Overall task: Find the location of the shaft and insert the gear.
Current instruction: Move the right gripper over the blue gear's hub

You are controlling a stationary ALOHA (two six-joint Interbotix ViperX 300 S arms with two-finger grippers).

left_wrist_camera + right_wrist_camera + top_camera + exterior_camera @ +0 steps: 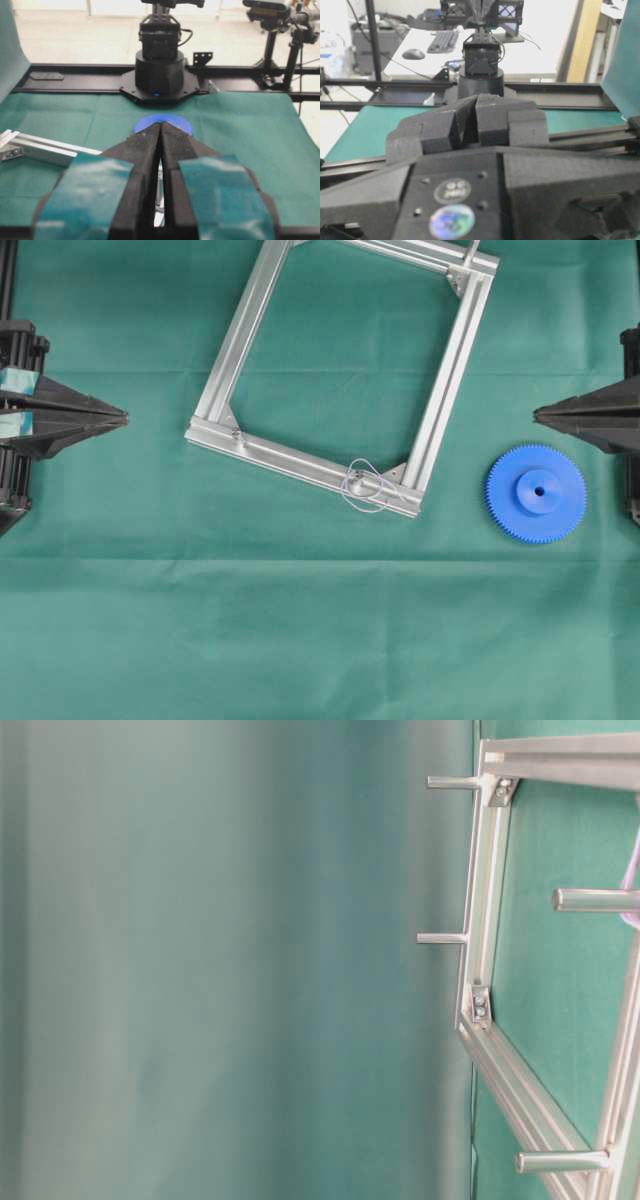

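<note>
In the overhead view, the lower part of the picture is bare green cloth (pixel 300 640) with creases running across it. Just above that, at the lower right, the blue gear (pixel 537 493) lies flat on the cloth with its raised hub and small centre hole facing up, untouched and well apart from everything else. To its left, near the middle, the lower right corner of the square metal frame (pixel 250 330) carries the shaft (pixel 362 481), a tiny pin with pale wire (pixel 355 498) looped around it; at this size the pin itself is hard to make out. The frame sits tilted on the cloth and runs up past the top edge of the picture.

At mid-height on the left edge, the left gripper (pixel 124 419) points toward the centre with its fingers pressed together to a tip, holding nothing. In the left wrist view the same two fingers (pixel 145 150) meet along a thin seam, with the gear showing just beyond their tips and a bar of the frame at the left. At mid-height on the right edge, the right gripper (pixel 537 415) mirrors it, fingers pressed together and holding nothing, just above the gear in the picture.

The table-level view shows the frame turned sideways, with several short pegs (pixel 445 937) sticking out of its bars.
</note>
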